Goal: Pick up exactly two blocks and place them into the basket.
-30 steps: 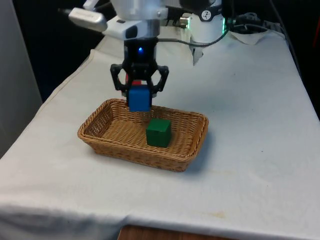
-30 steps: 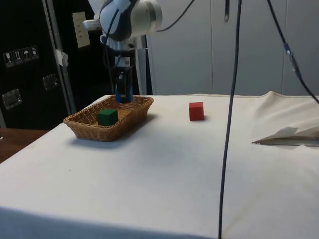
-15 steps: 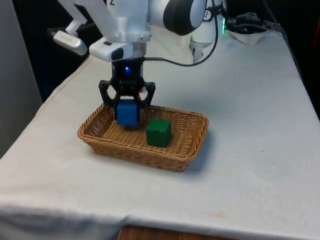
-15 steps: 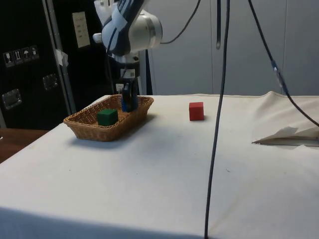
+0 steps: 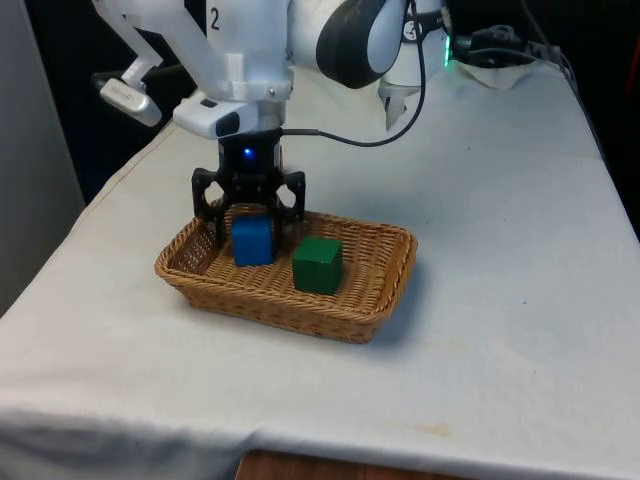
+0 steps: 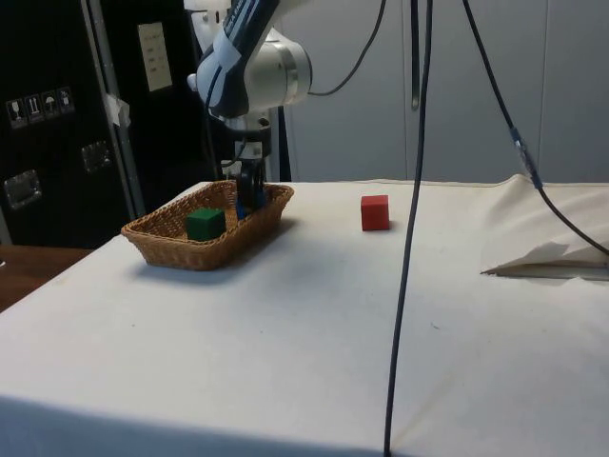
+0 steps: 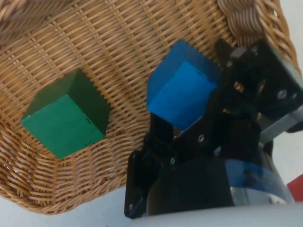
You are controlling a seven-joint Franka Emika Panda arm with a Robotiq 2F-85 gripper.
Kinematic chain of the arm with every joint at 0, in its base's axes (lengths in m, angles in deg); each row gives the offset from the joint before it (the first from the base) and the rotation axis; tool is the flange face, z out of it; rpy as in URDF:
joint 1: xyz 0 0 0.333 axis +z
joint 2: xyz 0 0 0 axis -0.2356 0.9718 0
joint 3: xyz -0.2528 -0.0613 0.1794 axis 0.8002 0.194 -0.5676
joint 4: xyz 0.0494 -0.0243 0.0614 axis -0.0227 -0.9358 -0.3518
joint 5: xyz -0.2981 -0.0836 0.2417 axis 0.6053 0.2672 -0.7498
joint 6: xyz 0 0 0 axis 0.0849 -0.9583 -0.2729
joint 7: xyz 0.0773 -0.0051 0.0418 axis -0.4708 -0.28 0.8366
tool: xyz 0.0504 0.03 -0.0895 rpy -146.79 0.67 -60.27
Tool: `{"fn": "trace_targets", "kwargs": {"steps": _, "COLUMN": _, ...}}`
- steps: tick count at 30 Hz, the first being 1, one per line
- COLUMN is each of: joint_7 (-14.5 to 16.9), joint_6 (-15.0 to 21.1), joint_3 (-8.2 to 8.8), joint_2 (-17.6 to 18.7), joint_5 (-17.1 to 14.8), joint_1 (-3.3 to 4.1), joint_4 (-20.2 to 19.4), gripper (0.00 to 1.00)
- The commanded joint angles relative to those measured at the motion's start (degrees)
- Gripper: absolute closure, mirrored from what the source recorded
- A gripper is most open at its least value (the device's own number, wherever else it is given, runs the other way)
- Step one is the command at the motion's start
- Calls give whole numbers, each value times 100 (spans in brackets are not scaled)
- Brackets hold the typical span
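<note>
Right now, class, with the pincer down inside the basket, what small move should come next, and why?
Probably keep opening the pincer and let go. It is opening around the blue block, which sits low inside the basket beside the green block already lying there. Releasing would make two blocks in the basket; the red block stays on the cloth.

A brown woven wicker basket (image 5: pixel 385 275) sits on the table. Inside it, a green cube block (image 5: pixel 317 265) lies flat, and a blue cube block (image 5: pixel 252 241) sits beside it. A red cube block (image 6: pixel 375 212) rests outside on the cloth.
</note>
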Motion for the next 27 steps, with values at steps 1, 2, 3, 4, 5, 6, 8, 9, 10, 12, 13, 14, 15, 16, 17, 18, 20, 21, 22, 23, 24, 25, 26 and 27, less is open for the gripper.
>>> {"fn": "trace_targets", "kwargs": {"steps": 1, "joint_7": 46, "joint_6": -23, "joint_3": -40, "joint_2": 17, "joint_5": -34, "joint_1": -46, "joint_4": 40, "gripper": 30}}
{"fn": "trace_targets", "kwargs": {"steps": 2, "joint_7": 52, "joint_6": -23, "joint_3": -40, "joint_2": 17, "joint_5": -34, "joint_1": -46, "joint_4": 40, "gripper": 20}}
{"fn": "trace_targets", "kwargs": {"steps": 3, "joint_7": 52, "joint_6": -23, "joint_3": -40, "joint_2": 17, "joint_5": -40, "joint_1": -52, "joint_4": 40, "gripper": 10}}
{"fn": "trace_targets", "kwargs": {"steps": 4, "joint_7": 11, "joint_6": -6, "joint_3": 0, "joint_2": 6, "joint_5": -11, "joint_1": 0, "joint_4": 0, "gripper": 3}}
{"fn": "trace_targets", "kwargs": {"steps": 5, "joint_7": 52, "joint_6": -29, "joint_3": -40, "joint_2": 17, "joint_5": -40, "joint_1": -52, "joint_4": 40, "gripper": 3}}
{"fn": "trace_targets", "kwargs": {"steps": 6, "joint_7": 57, "joint_6": -29, "joint_3": -40, "joint_2": 17, "joint_5": -40, "joint_1": -52, "joint_4": 40, "gripper": 0}}
{"fn": "trace_targets", "kwargs": {"steps": 8, "joint_7": 57, "joint_6": -29, "joint_3": -40, "joint_2": 17, "joint_5": -40, "joint_1": -57, "joint_4": 40, "gripper": 0}}
{"fn": "trace_targets", "kwargs": {"steps": 9, "joint_7": 57, "joint_6": -29, "joint_3": -40, "joint_2": 17, "joint_5": -40, "joint_1": -57, "joint_4": 40, "gripper": 0}}
{"fn": "trace_targets", "kwargs": {"steps": 10, "joint_7": 57, "joint_6": -34, "joint_3": -40, "joint_2": 17, "joint_5": -40, "joint_1": -57, "joint_4": 40, "gripper": 0}}
{"fn": "trace_targets", "kwargs": {"steps": 12, "joint_7": 40, "joint_6": -57, "joint_3": -6, "joint_2": -29, "joint_5": -23, "joint_1": -40, "joint_4": 17, "gripper": 0}}
{"fn": "trace_targets", "kwargs": {"steps": 13, "joint_7": 23, "joint_6": -80, "joint_3": 23, "joint_2": -74, "joint_5": -11, "joint_1": -17, "joint_4": 0, "gripper": 0}}
{"fn": "trace_targets", "kwargs": {"steps": 14, "joint_7": 17, "joint_6": -11, "joint_3": 17, "joint_2": -11, "joint_5": -17, "joint_1": -11, "joint_4": 11, "gripper": 0}}
{"fn": "trace_targets", "kwargs": {"steps": 15, "joint_7": 6, "joint_6": -92, "joint_3": 52, "joint_2": -115, "joint_5": 0, "joint_1": 6, "joint_4": -17, "gripper": 0}}
{"fn": "trace_targets", "kwargs": {"steps": 16, "joint_7": -11, "joint_6": -103, "joint_3": 80, "joint_2": -155, "joint_5": 11, "joint_1": 29, "joint_4": -40, "gripper": 0}}
{"fn": "trace_targets", "kwargs": {"steps": 17, "joint_7": -29, "joint_6": -120, "joint_3": 103, "joint_2": -195, "joint_5": 17, "joint_1": 52, "joint_4": -63, "gripper": 0}}
{"fn": "trace_targets", "kwargs": {"steps": 18, "joint_7": -46, "joint_6": -143, "joint_3": 120, "joint_2": -241, "joint_5": 23, "joint_1": 69, "joint_4": -86, "gripper": 0}}
{"fn": "trace_targets", "kwargs": {"steps": 20, "joint_7": -92, "joint_6": -183, "joint_3": 172, "joint_2": -390, "joint_5": 40, "joint_1": 138, "joint_4": -183, "gripper": 0}}
{"fn": "trace_targets", "kwargs": {"steps": 21, "joint_7": -115, "joint_6": -189, "joint_3": 183, "joint_2": -441, "joint_5": 52, "joint_1": 160, "joint_4": -223, "gripper": 0}}
{"fn": "trace_targets", "kwargs": {"steps": 22, "joint_7": -132, "joint_6": -183, "joint_3": 183, "joint_2": -498, "joint_5": 69, "joint_1": 178, "joint_4": -269, "gripper": 0}}
{"fn": "trace_targets", "kwargs": {"steps": 23, "joint_7": -155, "joint_6": -189, "joint_3": 189, "joint_2": -567, "joint_5": 97, "joint_1": 201, "joint_4": -321, "gripper": 0}}
{"fn": "trace_targets", "kwargs": {"steps": 24, "joint_7": -74, "joint_6": -195, "joint_3": 109, "joint_2": -510, "joint_5": 34, "joint_1": 109, "joint_4": -241, "gripper": 0}}
{"fn": "trace_targets", "kwargs": {"steps": 25, "joint_7": -189, "joint_6": -195, "joint_3": 195, "joint_2": -636, "joint_5": 138, "joint_1": 218, "joint_4": -372, "gripper": 0}}
{"fn": "trace_targets", "kwargs": {"steps": 26, "joint_7": -252, "joint_6": -195, "joint_3": 189, "joint_2": -762, "joint_5": 212, "joint_1": 252, "joint_4": -453, "gripper": 0}}
{"fn": "trace_targets", "kwargs": {"steps": 27, "joint_7": -292, "joint_6": -201, "joint_3": 195, "joint_2": -837, "joint_5": 258, "joint_1": 275, "joint_4": -504, "gripper": 0}}
